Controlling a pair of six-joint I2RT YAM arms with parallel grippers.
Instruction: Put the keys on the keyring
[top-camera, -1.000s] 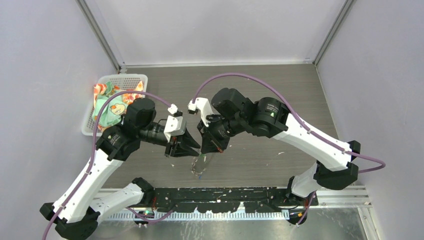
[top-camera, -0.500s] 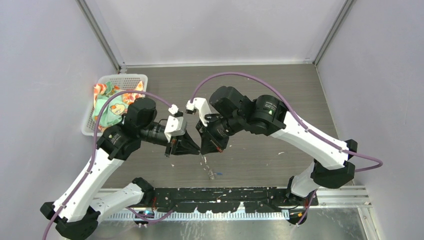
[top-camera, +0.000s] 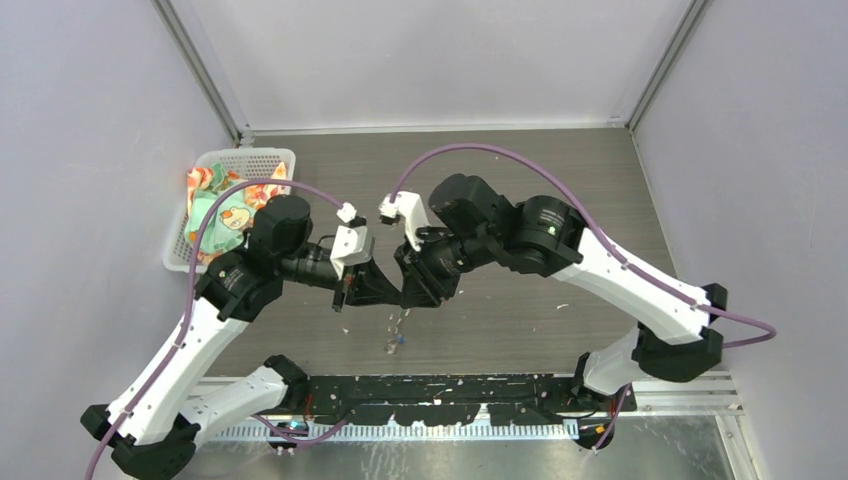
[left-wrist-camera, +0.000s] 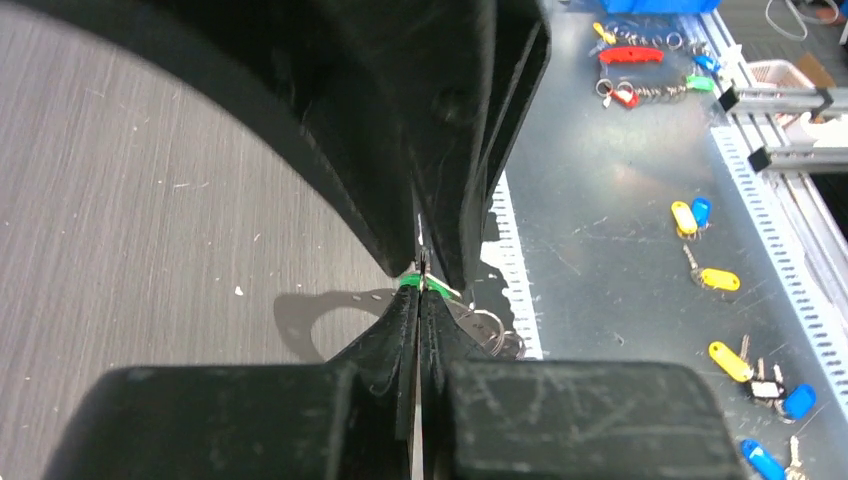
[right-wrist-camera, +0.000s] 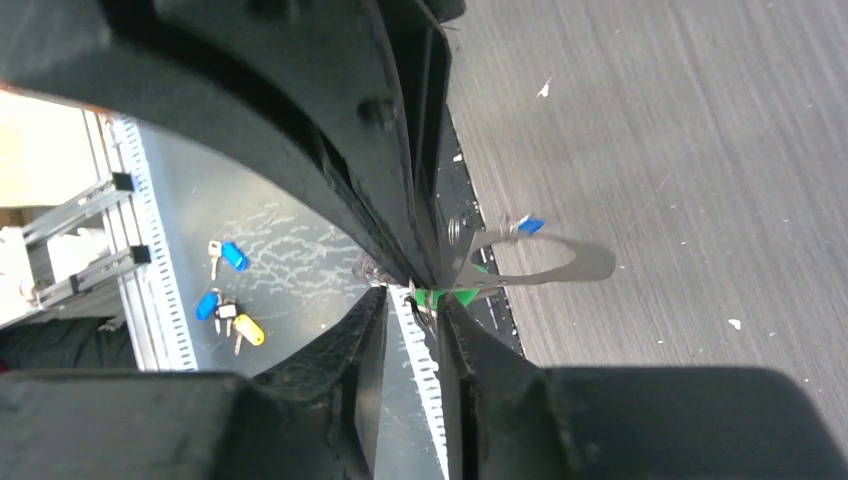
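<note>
Left hand (left-wrist-camera: 420, 288) is seen pressed fully shut, with a thin metal piece at its very tips and the head of the green key (left-wrist-camera: 410, 281) just beyond them. It is met tip to tip by the right hand (right-wrist-camera: 415, 300), which is held only narrowly parted. The same green head lies in the gap between the right hand's fingers, and whether they touch the key cannot be told. Just below both hands, apparently clear of the worktop (right-wrist-camera: 700, 150), the keyring (left-wrist-camera: 482, 322) is seen hanging as a bunch of thin wire loops. The blue key (right-wrist-camera: 530, 225) dangles near it, a little beyond the right hand's tips.

As to progress, both keys and the ring have been gathered where the two hands meet, so the task is judged to be in its threading stage. The blue key appears to hang with the ring and may already be strung, though this cannot be confirmed. The green key is judged not yet settled on the wire, since its head is still just beyond the left hand's tips. What is left is for the green key to be worked fully onto the ring and for everything to be released.
</note>
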